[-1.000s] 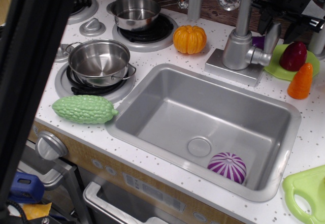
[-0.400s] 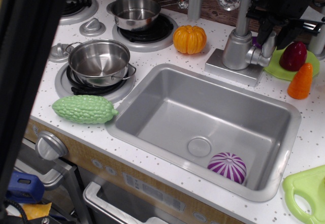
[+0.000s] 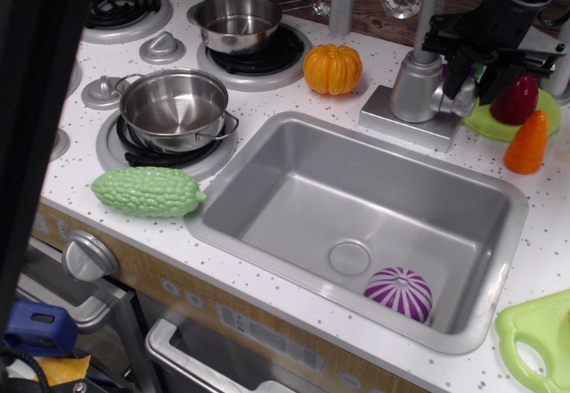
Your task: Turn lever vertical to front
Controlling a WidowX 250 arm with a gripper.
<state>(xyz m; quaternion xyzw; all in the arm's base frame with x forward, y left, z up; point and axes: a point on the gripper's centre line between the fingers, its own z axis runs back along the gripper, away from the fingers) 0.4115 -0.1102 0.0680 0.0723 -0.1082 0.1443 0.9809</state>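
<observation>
Moved: gripper has dropped from the back right corner onto the faucet's lever.
Pincer: fingers spread, straddling it, no squeeze visible.
Lever: juts rightward from faucet body, near the back edge.
Meaning: turning already under way.

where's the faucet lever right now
The lever sits at the upper right of the view, jutting from the right side of the faucet body, under the tool and just left of the green plate.
</observation>
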